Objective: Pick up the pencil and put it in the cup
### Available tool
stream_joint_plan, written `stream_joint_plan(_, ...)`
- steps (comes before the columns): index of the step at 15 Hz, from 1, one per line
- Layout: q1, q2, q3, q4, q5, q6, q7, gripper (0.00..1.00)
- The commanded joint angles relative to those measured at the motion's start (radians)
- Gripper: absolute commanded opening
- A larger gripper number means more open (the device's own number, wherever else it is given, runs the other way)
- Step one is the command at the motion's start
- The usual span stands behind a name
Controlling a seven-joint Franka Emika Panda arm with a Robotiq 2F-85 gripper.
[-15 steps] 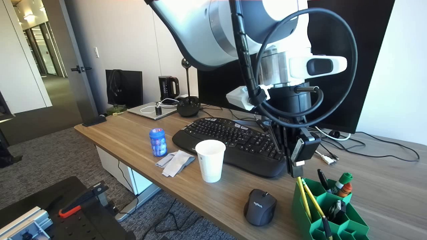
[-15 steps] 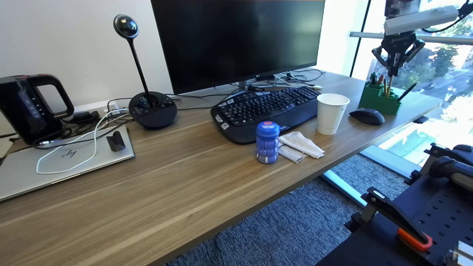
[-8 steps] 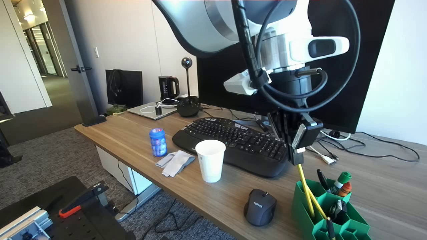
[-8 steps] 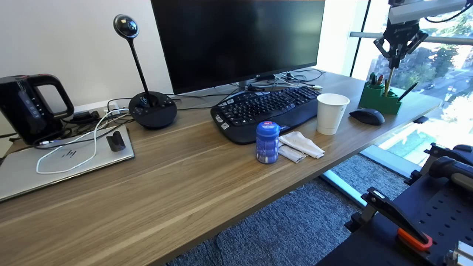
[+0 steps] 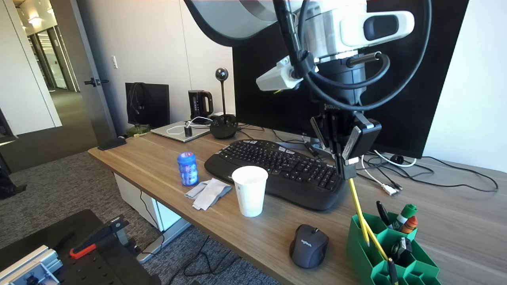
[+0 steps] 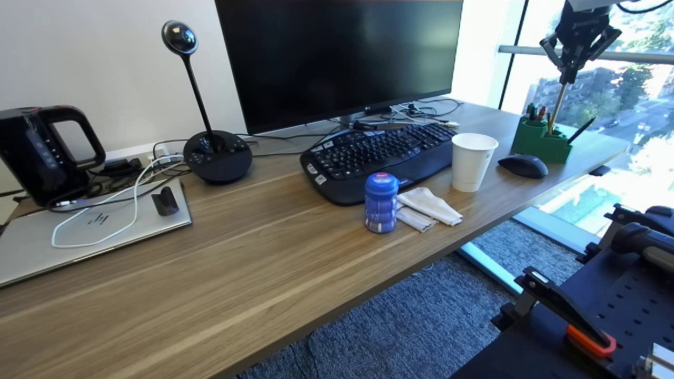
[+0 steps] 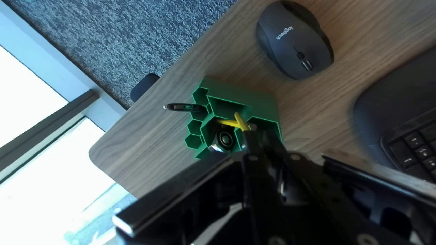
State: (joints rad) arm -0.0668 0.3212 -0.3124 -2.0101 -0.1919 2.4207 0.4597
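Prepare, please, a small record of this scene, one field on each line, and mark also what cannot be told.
Gripper: closed on the held pencil, higher than the green holder
Held pencil: yellow, slanted
Its lower end: seen against the holder; inside or above an opening, cannot tell
Cup: white, upright on the desk, between the cloth and the mouse
In the holder: second pencil, green-capped marker, black pen, among others
Also on the desk: keyboard, blue container
Task state: pencil gripped, not yet in the cup
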Motion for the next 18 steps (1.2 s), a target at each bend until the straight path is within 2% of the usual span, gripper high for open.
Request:
stream_joint_plan(1, -0.015, -0.071, 0.030, -0.058, 0.009, 0.011, -0.046, 0.02)
stream_joint_plan(12, -0.020, -0.289, 0.105, -0.235, 0.009, 0.045, -0.173, 0.02)
stream_joint_plan(18, -0.018, -0.355, 0.147, -0.300, 0.124, 0.082, -0.299, 0.02)
